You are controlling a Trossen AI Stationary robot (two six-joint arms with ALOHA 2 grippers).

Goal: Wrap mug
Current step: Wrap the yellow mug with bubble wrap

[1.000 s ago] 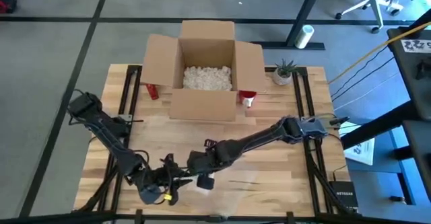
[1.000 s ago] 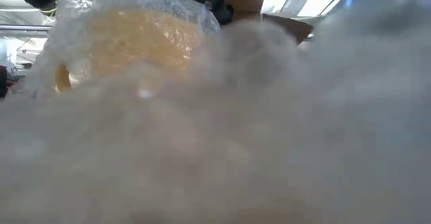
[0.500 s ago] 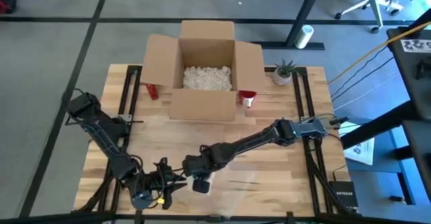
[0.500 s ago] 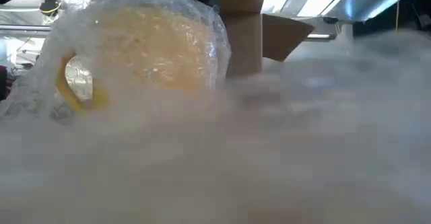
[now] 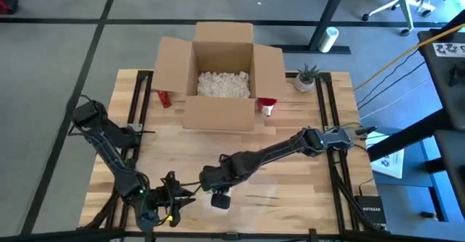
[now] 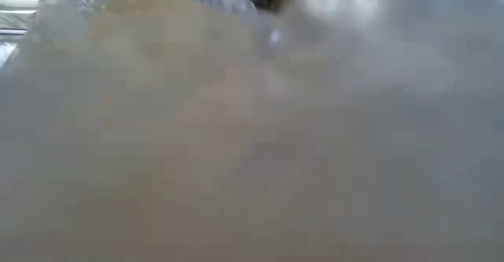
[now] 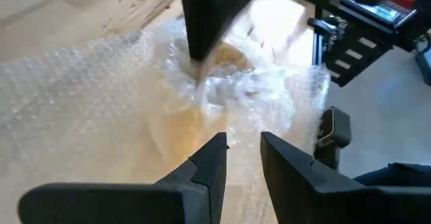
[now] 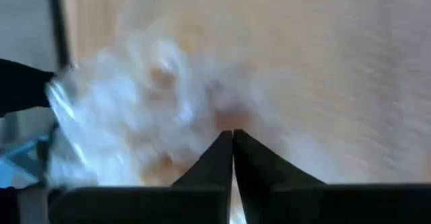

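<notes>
The mug [image 7: 202, 113] sat bundled in bubble wrap [image 7: 81, 96] at the table's [image 5: 290, 133] near edge, directly in front of the left gripper [image 7: 241, 158], which hovered with fingers slightly parted and nothing between them. The right gripper [image 8: 233, 150] was pinched closed on the wrap, reaching in low from the other side. Left arm looked nearer.

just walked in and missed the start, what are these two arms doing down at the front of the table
They are wrapping a yellow mug in bubble wrap at the table's front edge. The right gripper is shut, pinching the wrap beside the bundle. The left gripper sits close against the bundle with a narrow gap between its fingers. The open cardboard box of packing peanuts waits at the back.
</notes>
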